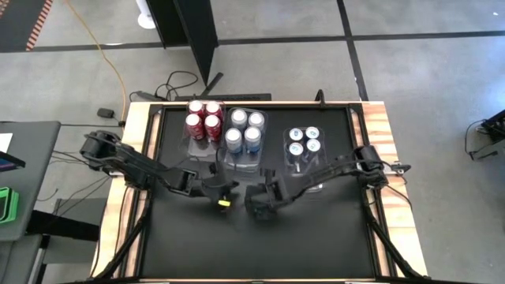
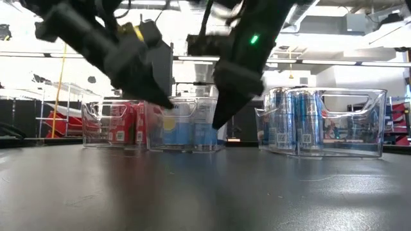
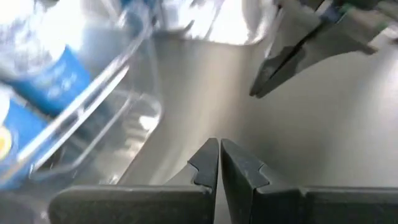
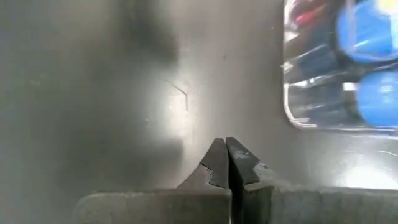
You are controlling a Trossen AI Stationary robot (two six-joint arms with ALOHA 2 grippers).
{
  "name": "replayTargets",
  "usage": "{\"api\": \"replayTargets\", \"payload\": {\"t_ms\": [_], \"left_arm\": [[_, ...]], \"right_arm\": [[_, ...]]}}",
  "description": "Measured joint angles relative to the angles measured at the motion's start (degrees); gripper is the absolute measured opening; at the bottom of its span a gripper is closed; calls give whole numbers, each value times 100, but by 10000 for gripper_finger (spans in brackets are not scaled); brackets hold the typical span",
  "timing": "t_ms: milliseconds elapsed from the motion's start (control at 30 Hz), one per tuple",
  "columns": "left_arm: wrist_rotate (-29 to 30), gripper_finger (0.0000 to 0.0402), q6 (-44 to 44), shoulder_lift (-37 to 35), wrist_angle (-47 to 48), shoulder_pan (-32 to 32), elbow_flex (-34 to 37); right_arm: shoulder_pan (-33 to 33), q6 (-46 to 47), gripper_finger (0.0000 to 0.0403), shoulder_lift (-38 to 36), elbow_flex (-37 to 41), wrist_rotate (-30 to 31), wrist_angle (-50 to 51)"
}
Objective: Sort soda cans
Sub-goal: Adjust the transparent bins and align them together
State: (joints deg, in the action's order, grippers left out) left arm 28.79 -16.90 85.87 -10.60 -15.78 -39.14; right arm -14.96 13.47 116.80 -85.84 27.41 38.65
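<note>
Three clear bins stand in a row at the table's far side, each resting on its base. The left one holds red soda cans (image 1: 203, 120), the middle one silver-white and light blue cans (image 1: 245, 131), the right one slimmer dark blue cans (image 1: 304, 143). Both grippers hang over bare table in front of the middle bin, close to each other and above the surface. My left gripper (image 1: 230, 191) (image 3: 219, 148) is shut with nothing in it. My right gripper (image 1: 255, 207) (image 4: 225, 144) slants down, also shut and holding nothing. In the low view their tips (image 2: 168, 102) (image 2: 215, 122) are clear of the tabletop.
The black tabletop (image 1: 260, 244) is bare toward the near edge. A wooden frame (image 1: 394, 197) borders the table. The middle bin's clear wall (image 3: 106, 124) is close beside my left gripper, and my right gripper shows in that same view (image 3: 280, 68).
</note>
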Motion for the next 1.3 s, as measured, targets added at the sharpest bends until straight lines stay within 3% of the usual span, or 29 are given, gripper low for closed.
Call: {"api": "replayTargets", "payload": {"t_ms": [267,500,800,900,1033,1167,1300], "left_arm": [[316,15,237,-800,97,-565,-63],[761,15,462,-1467,424,-1128,-58],[1740,15,604,-2256,838,-1913,-56],[2039,15,603,-2407,928,-2110,-56],[2301,15,551,-2457,1017,-2258,-56],[2341,15,510,-2450,1013,-2283,-56],[2341,15,454,-2435,1019,-2283,-56]], "right_arm": [[-1017,1032,1,-684,-2,632,527],[-2259,2289,1,-1332,-5,1973,1171],[-3803,6135,1,-1594,22,3517,4157],[-4247,7453,1,-1666,468,3729,4780],[-4676,8686,1,-1996,1536,3781,4539],[-4936,9023,1,-2324,2394,4241,4016],[-4905,8781,0,-2931,2578,4961,4155]]}}
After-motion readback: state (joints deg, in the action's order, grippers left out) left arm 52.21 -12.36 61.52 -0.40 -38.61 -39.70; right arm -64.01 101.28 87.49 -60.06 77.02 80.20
